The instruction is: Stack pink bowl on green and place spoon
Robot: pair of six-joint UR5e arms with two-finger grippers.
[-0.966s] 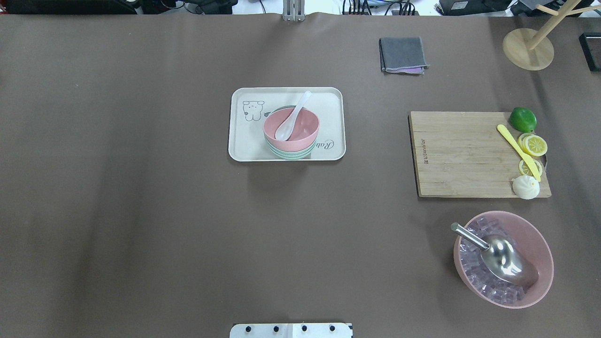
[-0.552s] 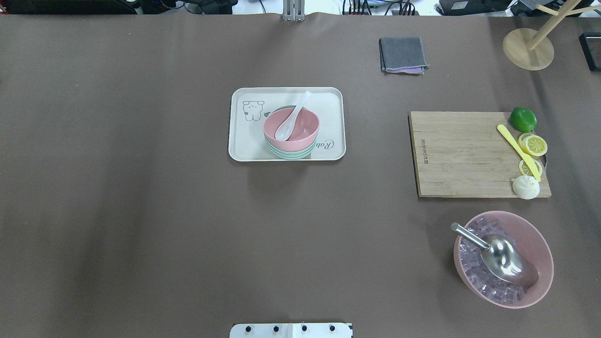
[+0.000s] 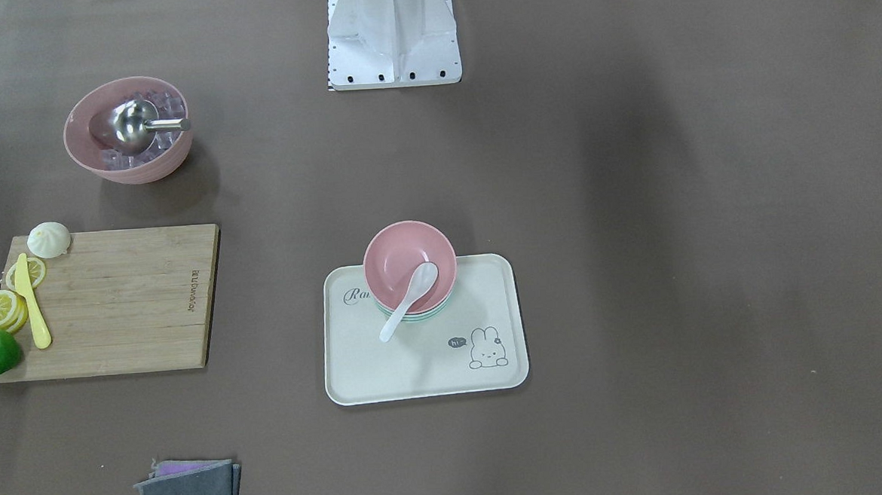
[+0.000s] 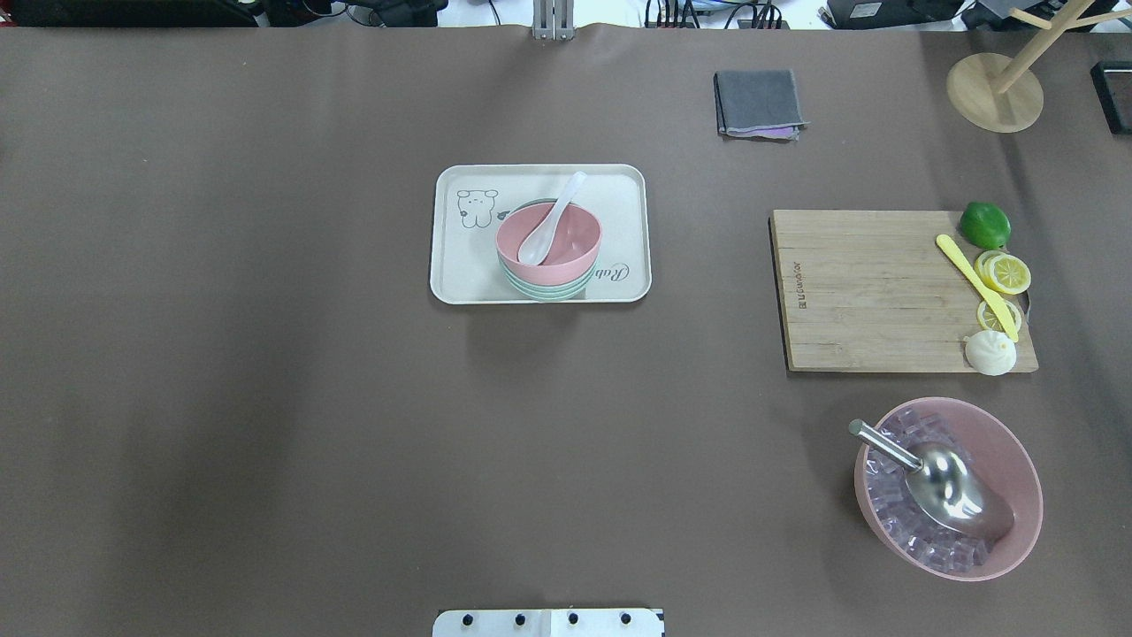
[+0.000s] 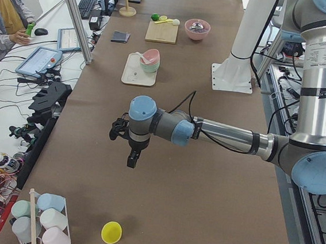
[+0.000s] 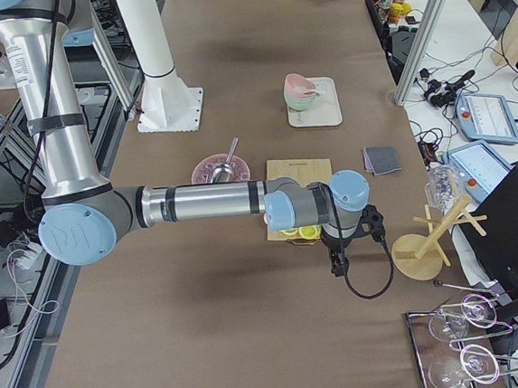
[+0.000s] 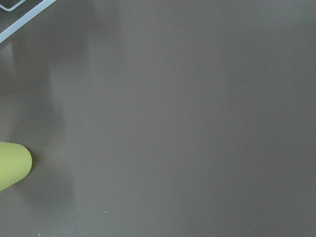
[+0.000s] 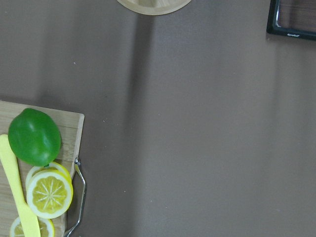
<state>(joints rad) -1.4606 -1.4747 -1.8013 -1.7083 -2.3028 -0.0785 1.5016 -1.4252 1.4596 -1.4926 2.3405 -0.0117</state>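
The pink bowl (image 4: 566, 239) sits nested on the green bowl (image 4: 541, 290) on a cream tray (image 4: 460, 265) at the table's middle. The white spoon (image 4: 553, 217) lies in the pink bowl with its handle over the far rim. The stack also shows in the front view (image 3: 400, 257). My left gripper (image 5: 131, 159) shows only in the exterior left view, far from the tray above bare table. My right gripper (image 6: 338, 267) shows only in the exterior right view, past the cutting board. I cannot tell whether either is open or shut.
A wooden cutting board (image 4: 871, 287) with a lime (image 4: 984, 224), lemon slices, a yellow knife and a bun lies right. A large pink bowl (image 4: 1017, 478) holds ice and a metal scoop. A grey cloth (image 4: 759, 102) and a wooden stand (image 4: 995, 88) are at the back.
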